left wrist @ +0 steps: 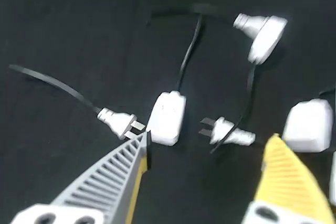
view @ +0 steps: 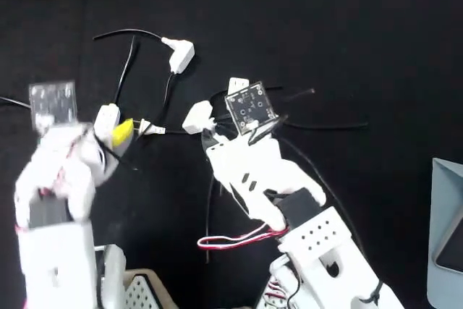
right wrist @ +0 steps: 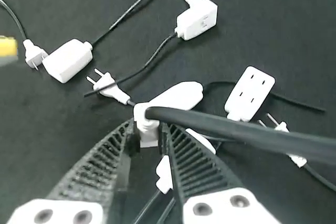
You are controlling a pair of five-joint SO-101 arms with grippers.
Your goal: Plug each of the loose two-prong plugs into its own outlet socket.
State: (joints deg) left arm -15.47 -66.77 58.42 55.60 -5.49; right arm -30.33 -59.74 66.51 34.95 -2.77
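Right gripper has its jaws clamped on a white plug at about mid-table, w/ the plug touching the near end of an oblong socket. Whether the prongs are in, I cannot tell. Left gripper hangs w/ jaws wide apart over the left group: a block socket, a second plug w/ prongs at its edge, and a third plug just beside.

Risks, in my judgement: the sockets lie loose on the table, so a push may slide the socket instead of seating the prongs. Also the thick black cable may twist the plug in the grip.
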